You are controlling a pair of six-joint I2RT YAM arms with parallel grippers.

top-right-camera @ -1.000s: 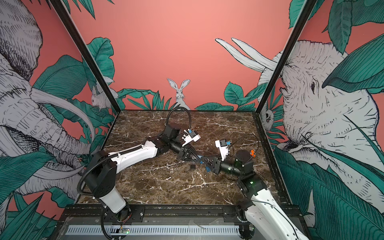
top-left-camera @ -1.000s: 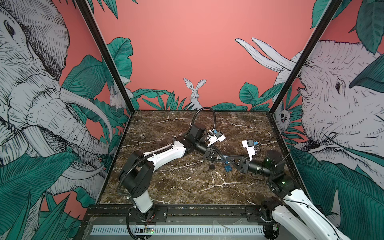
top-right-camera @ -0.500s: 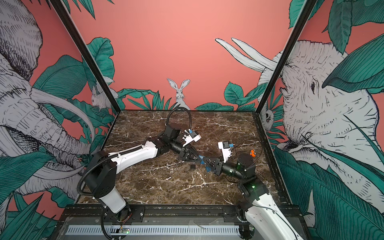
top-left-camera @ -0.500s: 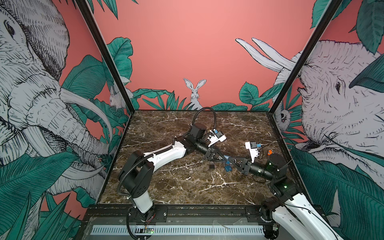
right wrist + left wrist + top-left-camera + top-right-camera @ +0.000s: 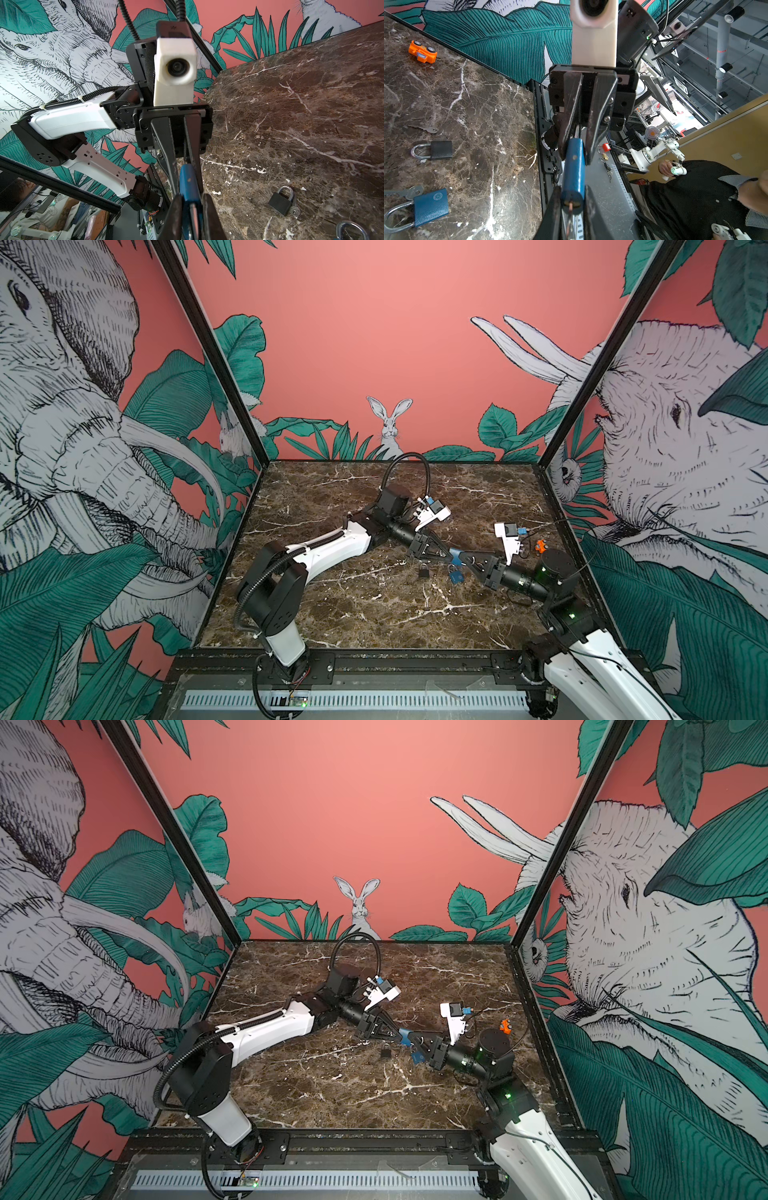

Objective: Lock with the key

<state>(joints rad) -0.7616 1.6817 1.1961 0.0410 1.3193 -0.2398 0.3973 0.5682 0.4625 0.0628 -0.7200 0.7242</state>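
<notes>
Left gripper [image 5: 572, 192] and right gripper [image 5: 192, 197] clamped opposite ends of blue padlock [image 5: 574, 164]; key [image 5: 570, 209] looked inserted at left's end; I judged turn pending.

Tabletop [image 5: 483, 99] reads as polished brown marble, white-veined, smooth with a low sheen. The held blue padlock [image 5: 574, 166] has a smooth painted body with a soft shine; the black padlock [image 5: 441, 150] is matt, its shackle bright bare metal. The loose key [image 5: 425, 128] is dull silver metal. Orange toy car [image 5: 422, 52] looks like glossy plastic. Right gripper [image 5: 576, 143] fingers [image 5: 571, 108] are black, scuffed and scratched, and the camera housing [image 5: 592, 41] on that arm is matt cream plastic.
</notes>
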